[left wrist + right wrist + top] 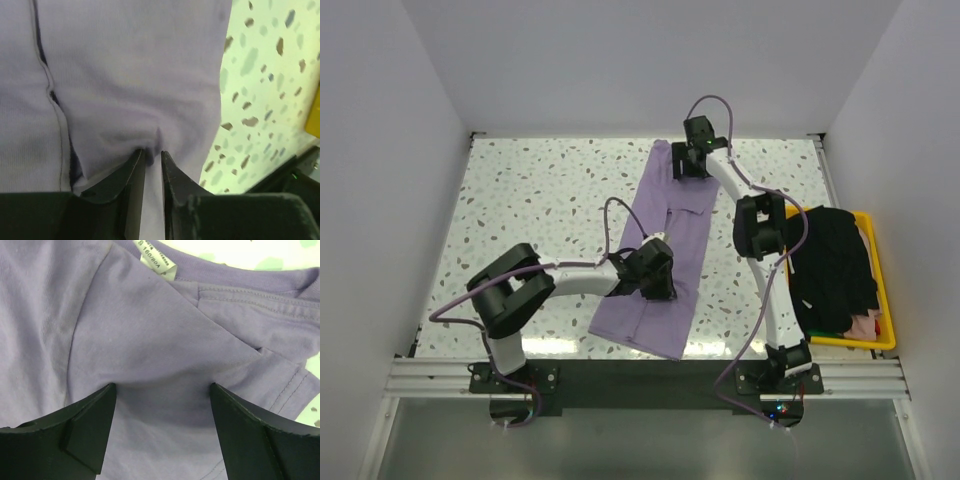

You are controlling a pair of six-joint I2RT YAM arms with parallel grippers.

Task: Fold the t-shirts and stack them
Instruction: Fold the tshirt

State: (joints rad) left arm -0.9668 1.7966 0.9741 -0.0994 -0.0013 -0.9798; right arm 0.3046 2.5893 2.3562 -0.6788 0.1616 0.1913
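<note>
Looking first at the lavender t-shirt, found it laid in a long narrow strip down the middle of the table, collar at the far end. Judged the fold half done: sides turned in, crosswise fold not yet made. Saw the left gripper clenched on a pucker of cloth in the near half, and the right gripper spread wide over the collar end, holding nothing. Reckoned the next move wanted the collar end pinched too, then one end carried evenly onto the other. Read the neck label as roughly "160/80A"; smaller print illegible. Noted the black t-shirt heaped in the yellow bin, off to the right.
</note>
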